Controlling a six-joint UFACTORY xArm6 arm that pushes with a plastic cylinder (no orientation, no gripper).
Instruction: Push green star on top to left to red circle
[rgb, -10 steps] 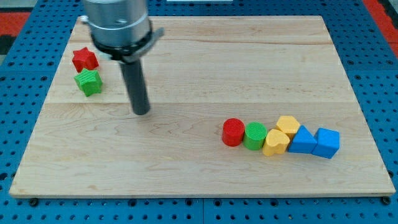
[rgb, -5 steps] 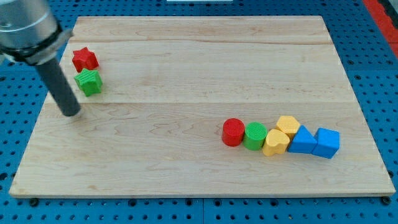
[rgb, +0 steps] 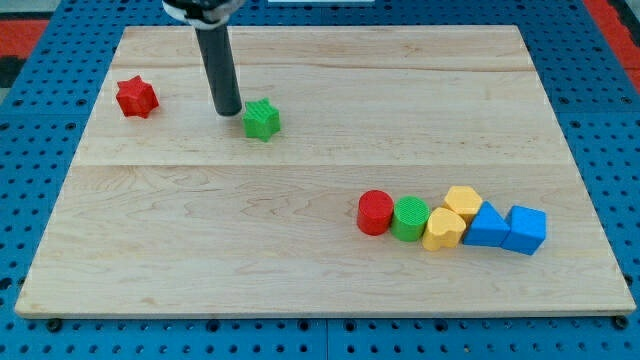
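Observation:
The green star (rgb: 262, 119) lies on the wooden board, left of centre near the view's top. My tip (rgb: 228, 110) stands just to its left, very close to it or touching. The red circle (rgb: 375, 212) sits right of centre lower down, at the left end of a row of blocks. It is well to the right of and below the green star.
A red star (rgb: 136, 96) lies near the board's left edge. Right of the red circle run a green circle (rgb: 410, 218), two yellow blocks (rgb: 443, 228) (rgb: 464, 202), a blue triangle (rgb: 487, 225) and a blue block (rgb: 526, 229). The board (rgb: 300, 280) lies on a blue pegboard.
The green star has slid right, away from the red star. My tip went from the middle to the star's left, then followed it rightward and up.

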